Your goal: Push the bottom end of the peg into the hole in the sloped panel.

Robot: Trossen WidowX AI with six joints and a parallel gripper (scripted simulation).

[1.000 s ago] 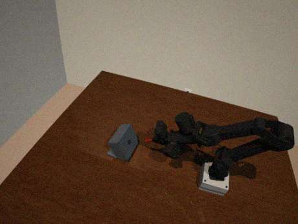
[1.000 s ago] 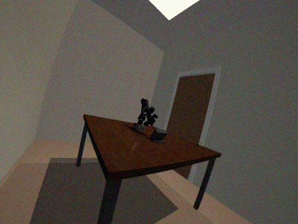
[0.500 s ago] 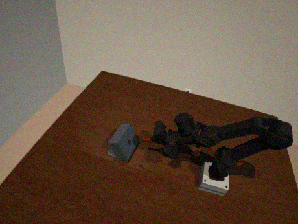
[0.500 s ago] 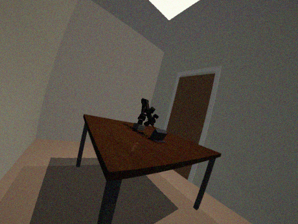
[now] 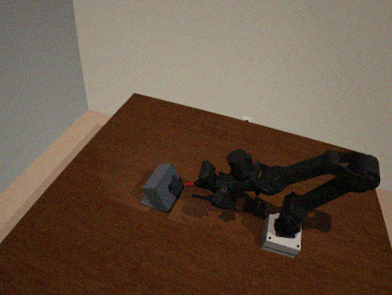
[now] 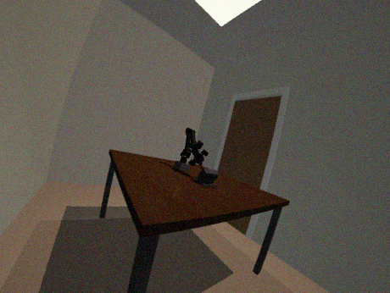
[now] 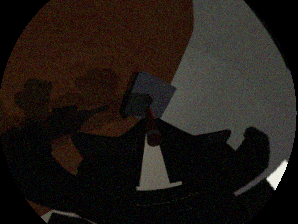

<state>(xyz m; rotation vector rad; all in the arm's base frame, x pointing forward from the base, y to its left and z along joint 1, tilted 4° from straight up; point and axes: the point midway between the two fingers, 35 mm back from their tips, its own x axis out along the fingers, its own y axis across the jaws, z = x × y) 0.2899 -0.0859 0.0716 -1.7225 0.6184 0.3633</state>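
Note:
My gripper [image 5: 198, 183] [image 7: 150, 120] is shut on the red peg [image 5: 189, 184] [image 7: 151, 113]. The peg sticks out of the fingertips toward the sloped panel, held above the table. The grey-blue sloped panel [image 5: 158, 184] [image 6: 208, 175] [image 7: 159, 92] stands in front of the fingers. In the top view the peg's far end shows just beside the panel's right edge, outside the hole. A dark shadow lies over the face and hides the hole's outline. The peg's cross-section and its exact line-up with the hole cannot be told.
The brown table [image 5: 106, 239] [image 6: 169, 203] carries the panel and the arm's pale base [image 5: 273, 239]. The black arm reaches from the base over the table toward the panel. Shadows of the arm fall on the table below the gripper.

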